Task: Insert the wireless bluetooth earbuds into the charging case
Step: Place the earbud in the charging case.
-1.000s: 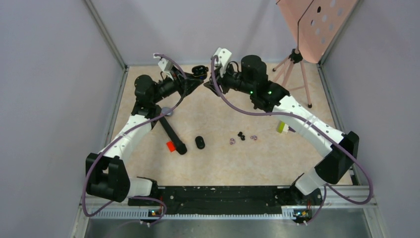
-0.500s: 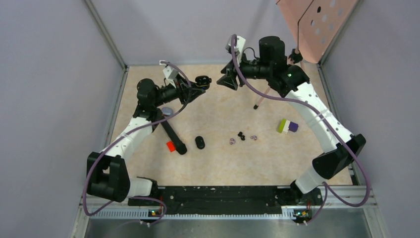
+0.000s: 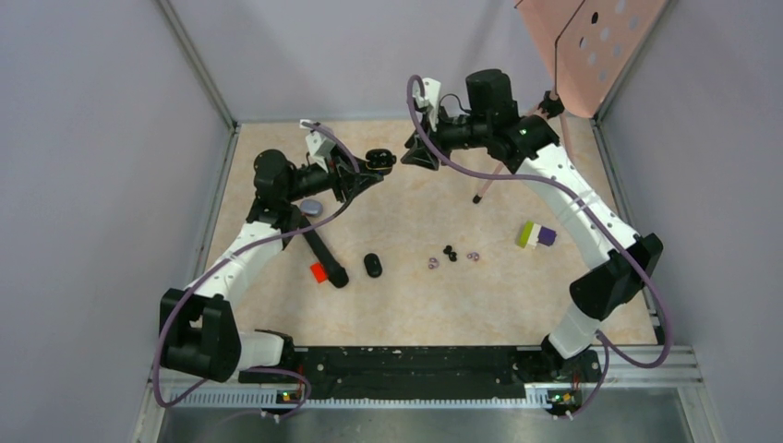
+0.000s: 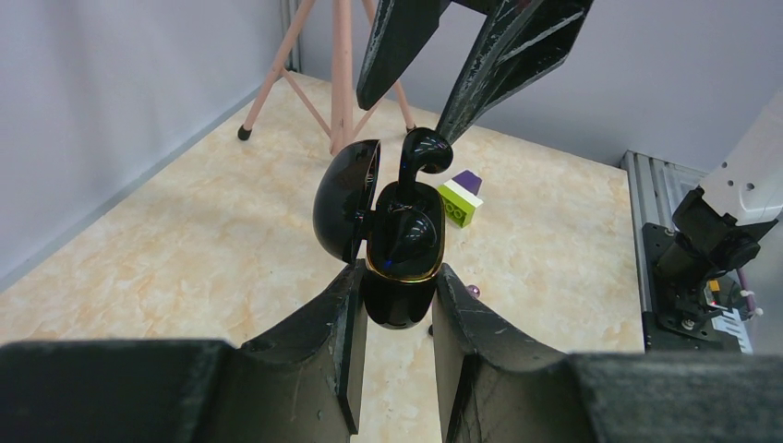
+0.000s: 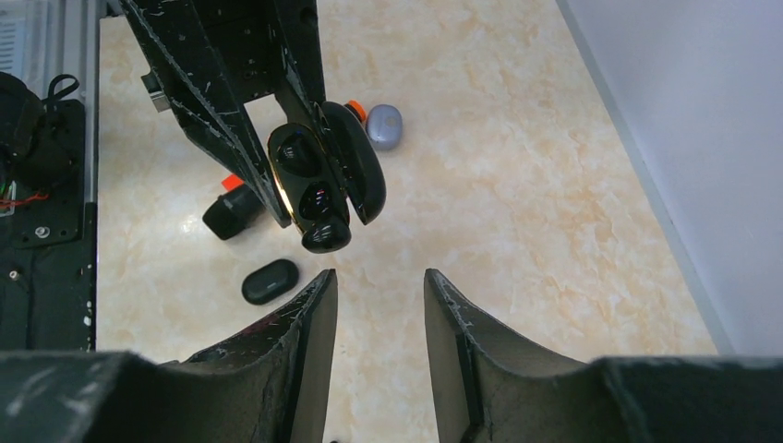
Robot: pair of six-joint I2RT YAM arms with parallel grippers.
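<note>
Charging case (image 4: 403, 242) sat pinched in my left claw (image 4: 399, 279); right claw (image 5: 379, 277), parted and empty, had drawn nearer; earbud (image 4: 421, 153) partly hidden inside.

The left fingers (image 4: 325, 341) are leaving visible the lower end of the charging case (image 4: 399, 242) clamped between them. Above the case, the right fingers (image 4: 512, 51) are running off the picture's top edge. In the overhead view, the earbuds (image 3: 451, 252) on the tabletop (image 3: 415, 305) right of the case are showing as specks too small to count surely. There too, the left arm (image 3: 235, 249) is covering the end of the long black object nearest the case.
</note>
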